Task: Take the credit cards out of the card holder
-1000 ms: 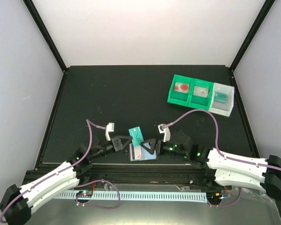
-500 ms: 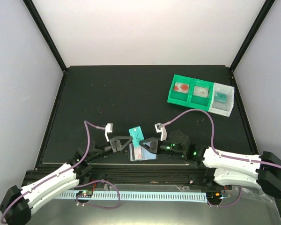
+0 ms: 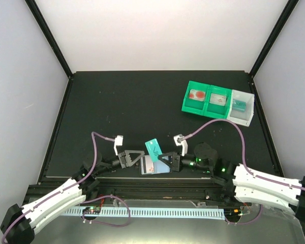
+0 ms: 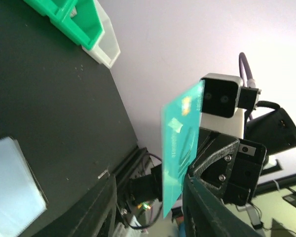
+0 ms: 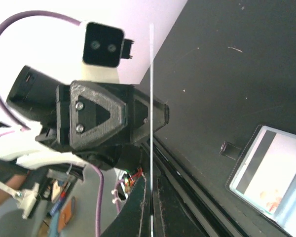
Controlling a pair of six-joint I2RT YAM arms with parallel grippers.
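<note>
A teal credit card (image 3: 153,148) stands on edge above the table between my two grippers. My right gripper (image 3: 165,159) is shut on its lower edge; in the right wrist view the card (image 5: 151,74) shows edge-on as a thin line running into the closed jaws (image 5: 151,197). My left gripper (image 3: 141,156) is open, its fingers (image 4: 101,207) standing apart on either side of the card (image 4: 180,143) without touching it. The black card holder (image 3: 151,165) lies open on the table just below both grippers, a pale panel with red marks (image 5: 266,173) facing up.
A green-and-white three-compartment tray (image 3: 217,101) sits at the back right, with small items in its compartments. The table's front rail (image 3: 157,185) runs just in front of the card holder. Black frame posts and white walls close in the sides and the back.
My right gripper has closed on the teal card and my left gripper has let go and opened. The card has shifted slightly right with the right arm.
</note>
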